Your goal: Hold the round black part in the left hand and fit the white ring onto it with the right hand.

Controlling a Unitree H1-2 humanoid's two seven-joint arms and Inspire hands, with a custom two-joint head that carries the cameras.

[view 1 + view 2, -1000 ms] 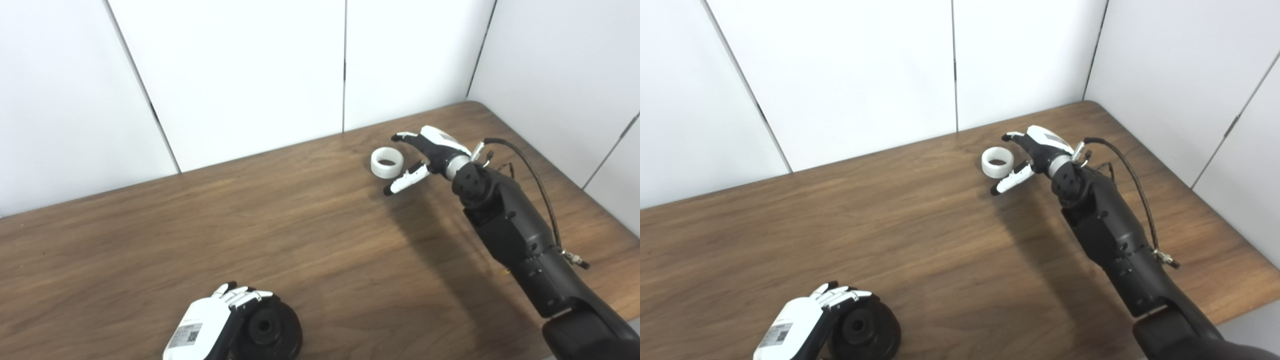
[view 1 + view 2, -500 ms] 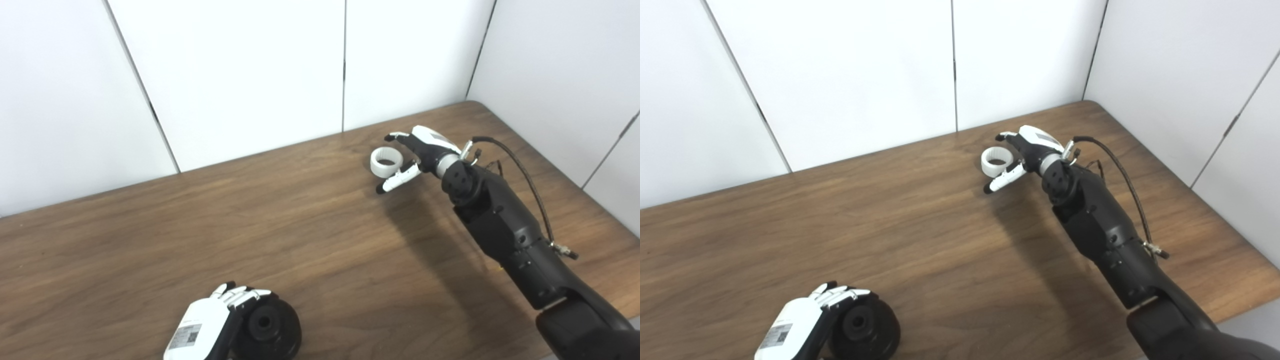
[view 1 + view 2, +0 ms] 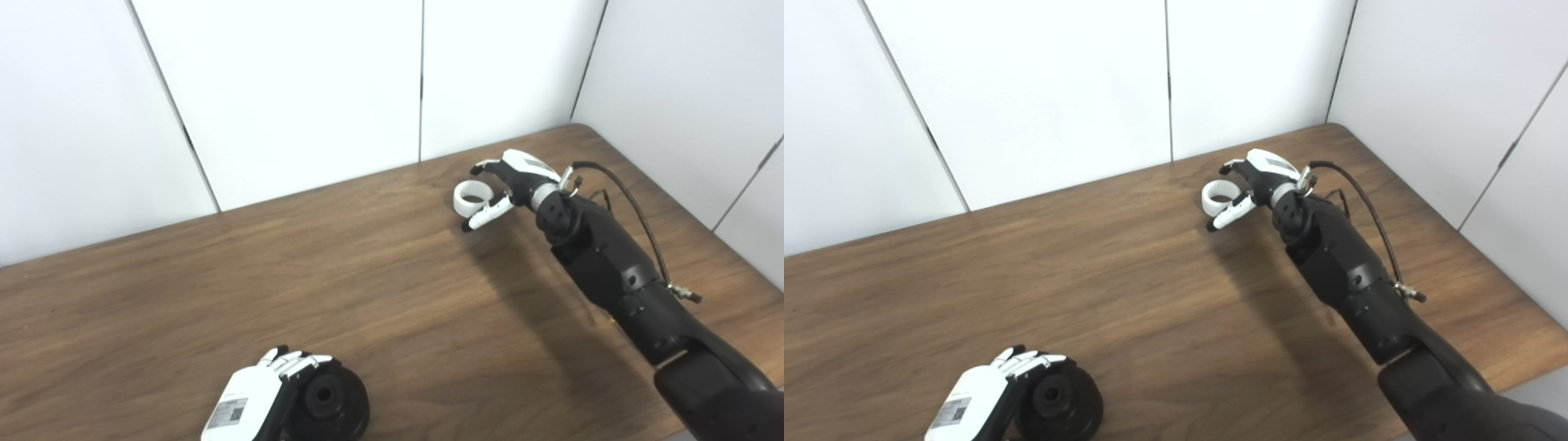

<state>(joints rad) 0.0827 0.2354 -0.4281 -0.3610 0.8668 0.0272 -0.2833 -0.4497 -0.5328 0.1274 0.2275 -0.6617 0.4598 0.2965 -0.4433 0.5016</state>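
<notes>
The round black part (image 3: 334,401) lies on the table near the front edge, a hub with a hole in its middle. My left hand (image 3: 257,401) is wrapped around its left side, fingers curled over the rim. The white ring (image 3: 468,199) lies flat on the far right of the table. My right hand (image 3: 505,184) reaches over it, open, with fingers spread past its far side and the thumb in front of its near side. I cannot tell whether any finger touches the ring.
The wooden table (image 3: 184,288) ends at white wall panels behind and on the right. Its rounded far right corner (image 3: 582,131) lies just behind my right hand. A black cable (image 3: 631,202) loops off the right forearm.
My right hand has moved left and slightly away from me, so fingers and thumb now straddle the white ring. The left hand and the black part have stayed put.
</notes>
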